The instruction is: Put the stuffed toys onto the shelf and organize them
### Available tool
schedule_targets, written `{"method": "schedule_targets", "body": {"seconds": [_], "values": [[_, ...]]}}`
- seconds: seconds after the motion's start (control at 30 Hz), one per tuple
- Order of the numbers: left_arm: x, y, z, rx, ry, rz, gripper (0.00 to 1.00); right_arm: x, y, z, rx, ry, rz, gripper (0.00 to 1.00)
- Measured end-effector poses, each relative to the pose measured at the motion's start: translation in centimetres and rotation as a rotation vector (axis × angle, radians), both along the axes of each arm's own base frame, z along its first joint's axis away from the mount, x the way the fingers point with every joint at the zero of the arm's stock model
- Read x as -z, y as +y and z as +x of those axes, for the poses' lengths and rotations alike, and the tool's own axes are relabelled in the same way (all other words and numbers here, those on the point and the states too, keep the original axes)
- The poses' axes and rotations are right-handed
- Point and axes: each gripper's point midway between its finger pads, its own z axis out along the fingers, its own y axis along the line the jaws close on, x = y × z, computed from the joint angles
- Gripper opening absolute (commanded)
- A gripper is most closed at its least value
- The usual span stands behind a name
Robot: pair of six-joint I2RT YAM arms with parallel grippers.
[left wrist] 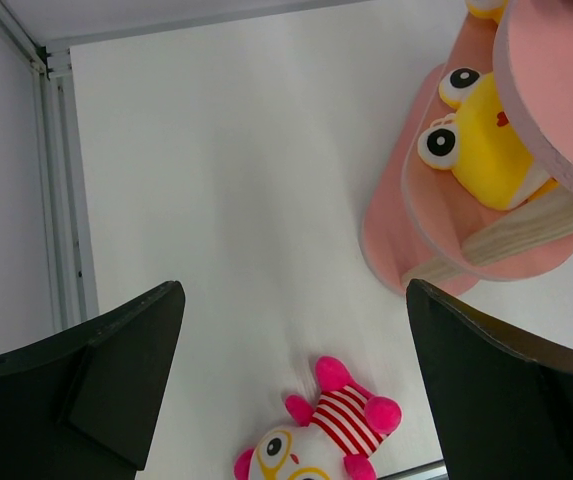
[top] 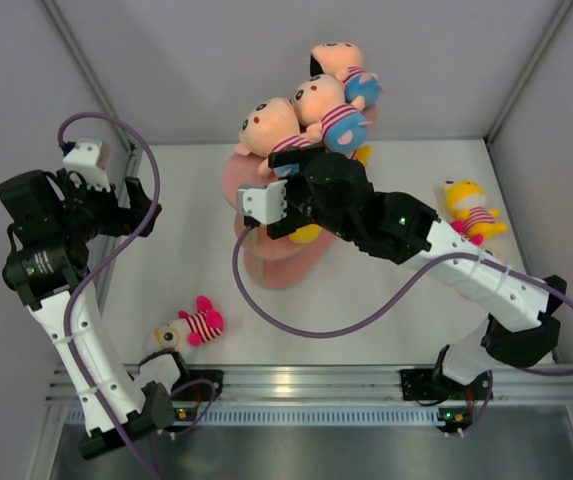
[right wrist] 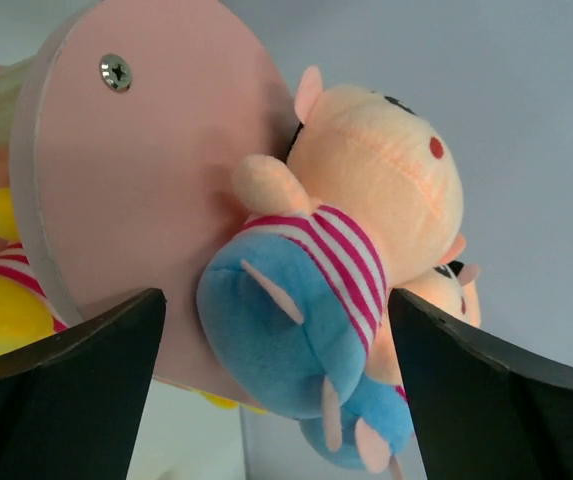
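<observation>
The right gripper [right wrist: 276,300] has its two dark fingers [right wrist: 76,390] spread wide and clamps nothing: a gap shows on either side of the peach-headed doll [right wrist: 356,250] that lies between them. This doll, in a pink-and-white striped shirt and blue bottoms, rests at the rim of the top tier [right wrist: 136,200], with its blue end lying on the tier. The overhead view shows it as one of a cluster of peach dolls [top: 306,105] bunched on that tier, at the top of the salmon-pink shelf [top: 266,265], with the right arm stretched across the table to reach them. Under the top tier's rim a yellow animal [left wrist: 476,150] with big round eyes lies on the middle tier, beside a pale wooden post [left wrist: 526,225].

The left gripper [left wrist: 296,295] is just as wide open and empty, its fingers [left wrist: 126,370] hanging above the white table [left wrist: 216,150] on the left, well apart from the shelf. Below it a pink white-faced toy [left wrist: 316,440] in a striped shirt lies on the table, near the left arm's base. A yellow striped toy [top: 471,210] lies on the table at the far right, apart from the shelf
</observation>
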Motion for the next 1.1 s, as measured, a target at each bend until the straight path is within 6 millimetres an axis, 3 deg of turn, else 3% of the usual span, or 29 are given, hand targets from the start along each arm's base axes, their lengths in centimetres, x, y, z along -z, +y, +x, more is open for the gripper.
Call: {"method": "schedule_targets", "body": {"seconds": [0.2, 0.37, 0.47, 0.57, 0.63, 0.7, 1.1], "values": [[0.2, 0.0, 0.0, 0.003, 0.004, 0.003, 0.99, -2.6, -0.9, -1.8, -0.05, 0.016, 0.122, 0.99], [0.5, 0.0, 0.1, 0.009, 0.01, 0.004, 0.99, -7.9, -2.3, -3.3, -0.075, 0.129, 0.42, 0.99], [0.5, 0.0, 0.1, 0.012, 0.01, 0.002, 0.98, -12.1, -5.9, -0.8, 0.006, 0.188, 0.674, 0.99], [0.5, 0.0, 0.1, 0.013, 0.011, 0.001, 0.98, -14.0, -10.9, 2.8, 0.142, 0.23, 0.89, 0.96], [0.6, -0.1, 0.1, 0.016, 0.011, -0.001, 0.98, -14.0, -13.0, 4.5, 0.194, 0.28, 0.979, 0.94], [0.6, -0.1, 0.1, 0.016, 0.012, -0.001, 0.99, -13.4, -13.8, 5.7, 0.212, 0.343, 1.03, 0.91], [2.2, -0.1, 0.1, 0.022, 0.05, -0.014, 0.99, -3.5, -11.8, 8.9, 0.318, 0.696, 1.092, 0.8]]}}
